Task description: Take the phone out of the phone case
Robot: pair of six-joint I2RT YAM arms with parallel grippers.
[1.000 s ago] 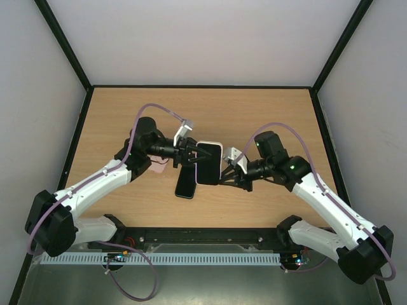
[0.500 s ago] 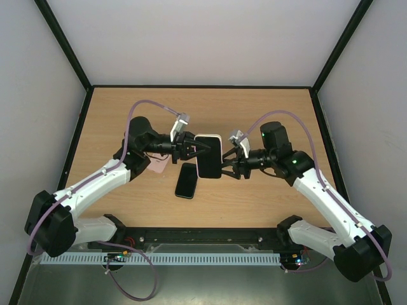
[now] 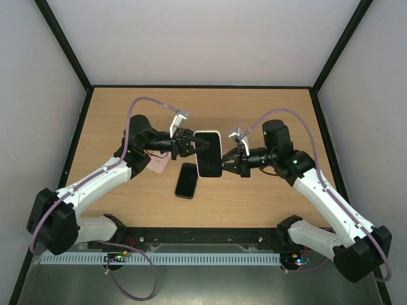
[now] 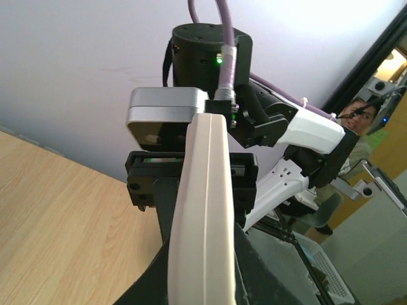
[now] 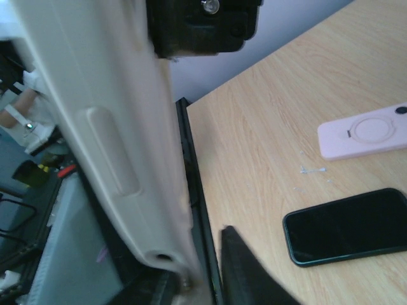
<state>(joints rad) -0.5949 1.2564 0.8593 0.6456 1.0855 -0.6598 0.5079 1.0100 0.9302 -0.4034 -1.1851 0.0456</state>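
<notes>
Two arms share one load: the phone, seated in its pale phone case, hangs above the middle of the worktop, screen up, long axis running away from the arm bases. The left arm has its jaws pinched shut on the case's left long edge, towards the far end. The right arm has its jaws at the right long edge, nearer the bases, and they grip it too. Both arms are equally close, so any prying likely works across the short axis. A bare dark phone and a pink case lie below.
</notes>
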